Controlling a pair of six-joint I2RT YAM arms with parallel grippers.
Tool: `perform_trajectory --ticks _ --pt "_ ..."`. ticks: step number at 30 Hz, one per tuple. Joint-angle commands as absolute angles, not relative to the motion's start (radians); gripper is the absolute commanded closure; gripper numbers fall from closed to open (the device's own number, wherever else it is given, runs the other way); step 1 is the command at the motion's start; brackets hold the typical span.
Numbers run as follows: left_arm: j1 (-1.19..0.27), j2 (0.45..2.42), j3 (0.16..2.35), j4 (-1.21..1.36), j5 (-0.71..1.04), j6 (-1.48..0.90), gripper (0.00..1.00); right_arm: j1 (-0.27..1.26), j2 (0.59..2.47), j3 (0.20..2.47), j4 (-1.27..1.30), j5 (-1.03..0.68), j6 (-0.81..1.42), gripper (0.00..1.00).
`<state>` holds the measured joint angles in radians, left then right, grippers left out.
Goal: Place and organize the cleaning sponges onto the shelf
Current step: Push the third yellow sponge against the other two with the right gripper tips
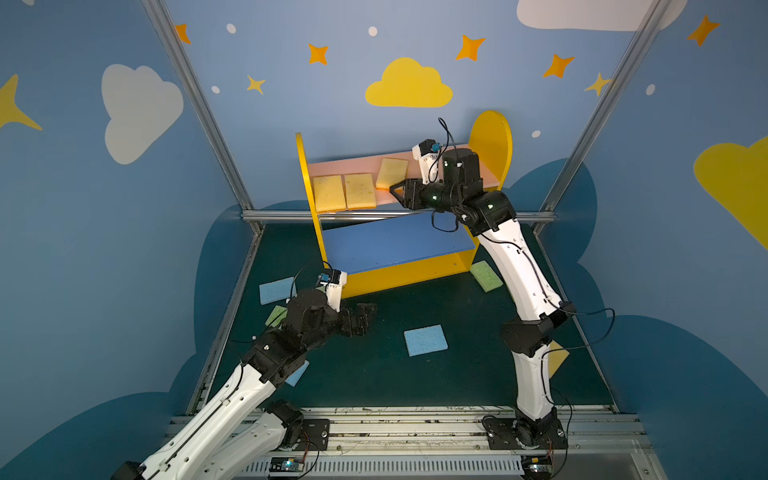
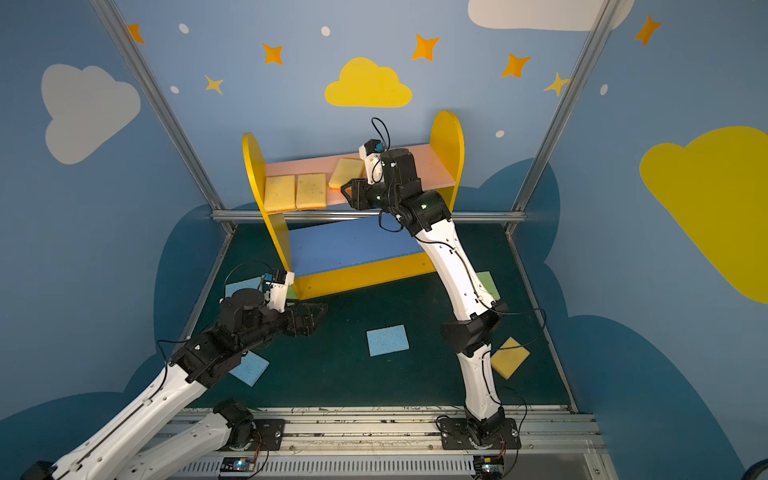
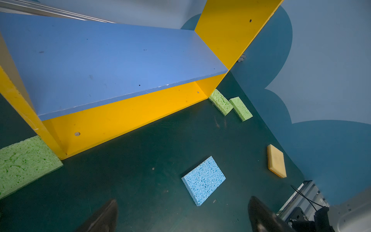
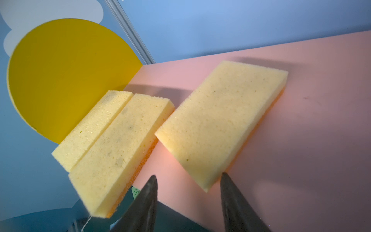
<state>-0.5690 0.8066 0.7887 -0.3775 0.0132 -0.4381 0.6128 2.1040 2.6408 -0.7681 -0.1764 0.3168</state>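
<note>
In a top view, skewed yellow sponge [image 1: 392,173] 12 o'clock of right gripper [image 1: 395,195], long axis 1 o'clock. Jaws apart, empty.

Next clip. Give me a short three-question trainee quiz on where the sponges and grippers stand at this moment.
1. True or false: the blue middle board of the yellow wooden shelf holds a sponge.
2. How many yellow rectangular foam sponges lie on the pink upper board? A two, B three, C four.
3. Fill in: the left gripper hovers above the dark green floor with its jaws ___.
Key: 1 false; 2 B; 3 open.
</note>
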Motion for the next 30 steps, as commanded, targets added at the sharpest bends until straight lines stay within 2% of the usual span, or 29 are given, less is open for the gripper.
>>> perform_trajectory --ticks 1,7,20,26,30 --pt "-0.561 0.792 0.776 -0.366 0.025 -0.440 0.00 0.618 2.132 2.660 -0.785 -0.107 0.294 0.47" --pt "-0.557 0.783 0.773 -0.368 0.025 -0.439 0.00 0.627 2.137 2.661 -0.758 -0.099 0.282 0.31" --pt "-0.554 0.770 0.769 -0.375 0.030 -0.443 0.00 0.658 2.170 2.661 -0.701 0.020 0.229 0.28" --pt "-0.552 0.763 0.765 -0.376 0.028 -0.445 0.00 0.669 2.193 2.663 -0.718 0.074 0.193 0.38" --pt "-0.553 0.762 0.762 -0.374 0.030 -0.448 0.00 0.669 2.198 2.660 -0.734 0.101 0.186 0.52"
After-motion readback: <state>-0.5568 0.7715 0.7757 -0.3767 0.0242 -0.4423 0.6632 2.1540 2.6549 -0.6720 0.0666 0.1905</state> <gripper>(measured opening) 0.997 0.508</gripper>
